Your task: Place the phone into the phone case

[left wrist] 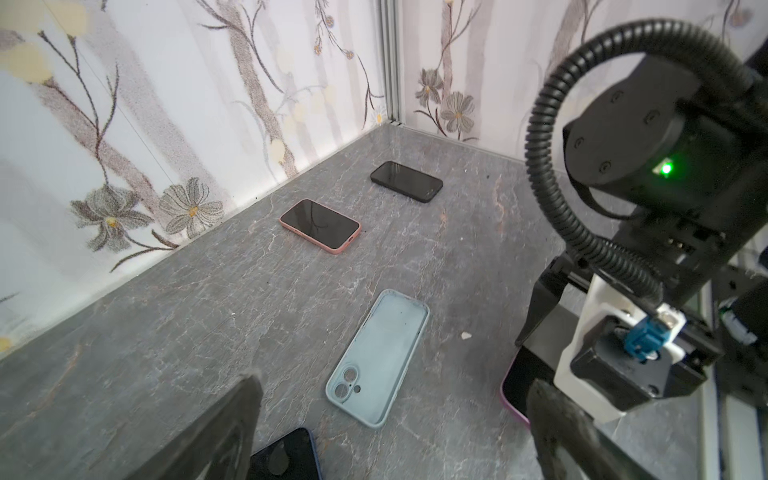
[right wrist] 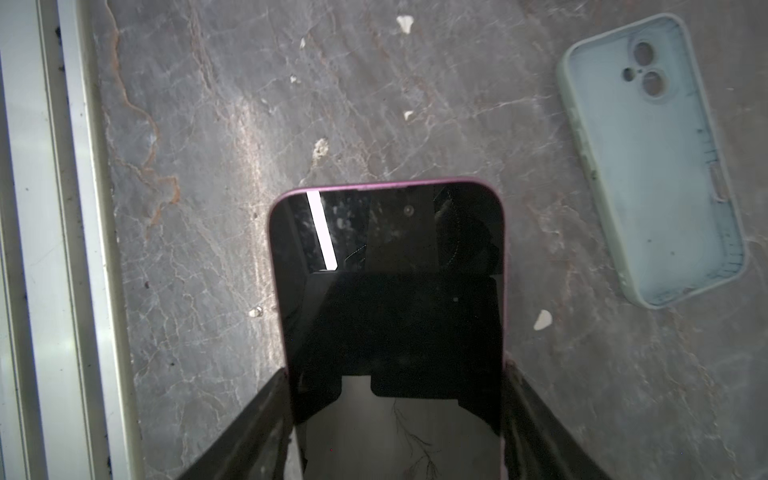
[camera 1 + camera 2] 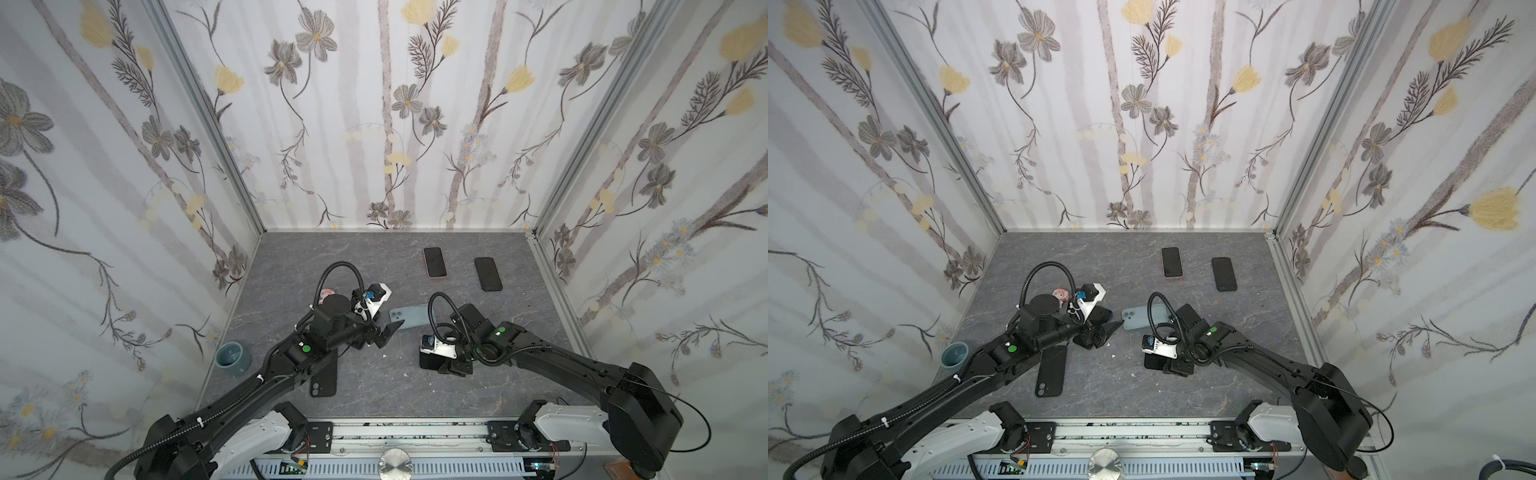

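I have bare grey marbled worktop [image 3: 374, 386] front and middle, between my arms. The pale blue silicone phone case [image 3: 409, 316] lies open side up, with my wide-spread left tool [image 3: 386, 334] just beside its camera end. The purple-edged black phone [image 2: 390, 270] fills my right tool [image 2: 395, 370]. A pink-cased phone [image 3: 434, 262] and a black-cased phone [image 3: 488, 274] lie well behind the case.

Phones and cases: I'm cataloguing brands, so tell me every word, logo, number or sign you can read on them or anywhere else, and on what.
No text can be read anywhere.
Purple phone: dark screen, reflections only.
Blue case: plain inside, no mark.
Pink phone and black phone: screens blank.
Board at the front rail: too small to read.
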`<state>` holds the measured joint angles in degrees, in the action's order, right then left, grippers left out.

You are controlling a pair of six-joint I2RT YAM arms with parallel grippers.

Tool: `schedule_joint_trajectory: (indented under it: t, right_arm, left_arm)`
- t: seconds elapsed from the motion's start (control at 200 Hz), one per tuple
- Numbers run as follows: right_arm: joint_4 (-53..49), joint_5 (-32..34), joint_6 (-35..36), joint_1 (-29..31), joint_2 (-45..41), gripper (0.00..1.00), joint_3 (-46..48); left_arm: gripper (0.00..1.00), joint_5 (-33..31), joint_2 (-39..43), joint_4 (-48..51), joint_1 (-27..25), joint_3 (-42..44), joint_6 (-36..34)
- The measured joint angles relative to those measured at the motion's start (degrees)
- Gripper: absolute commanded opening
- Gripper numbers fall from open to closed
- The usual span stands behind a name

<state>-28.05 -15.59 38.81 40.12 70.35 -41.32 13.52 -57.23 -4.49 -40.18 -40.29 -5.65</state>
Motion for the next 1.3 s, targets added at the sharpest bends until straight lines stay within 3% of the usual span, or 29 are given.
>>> schedule_joint_trajectory:
  t: [0.275, 0.509, 0.774, 0.909, 1.029, 1.304]
  right_arm:
    - [3.7, -2.7, -6.1, -4.7, -3.9, 0.53, -6.1]
    - [7.9, -4.4, -11.1, -4.9, -4.8, 0.53, -9.8]
    - [10.5, -4.8, -12.8, -4.9, -5.2, 0.52, -10.8]
    - [11.1, -4.9, -12.9, -4.8, -5.2, 0.52, -11.0]
    - [11.1, -5.2, -13.2, -4.8, -5.2, 0.52, -11.1]
    - [11.1, -5.0, -12.6, -4.8, -4.2, 0.56, -11.3]
  left_arm:
    - [0.96, 1.9, -9.7, 4.3, 0.5, -13.3, 21.0]
    - [0.72, 12.0, -20.1, 10.9, 2.2, -23.7, 34.3]
    - [0.48, 20.8, -23.1, 13.6, 2.2, -24.9, 37.6]
    - [0.36, 22.7, -23.9, 14.7, 2.2, -25.0, 37.6]
    - [0.20, 23.5, -24.6, 15.8, 2.2, -25.3, 37.5]
    - [0.09, 24.2, -25.6, 17.7, 2.2, -26.7, 37.1]
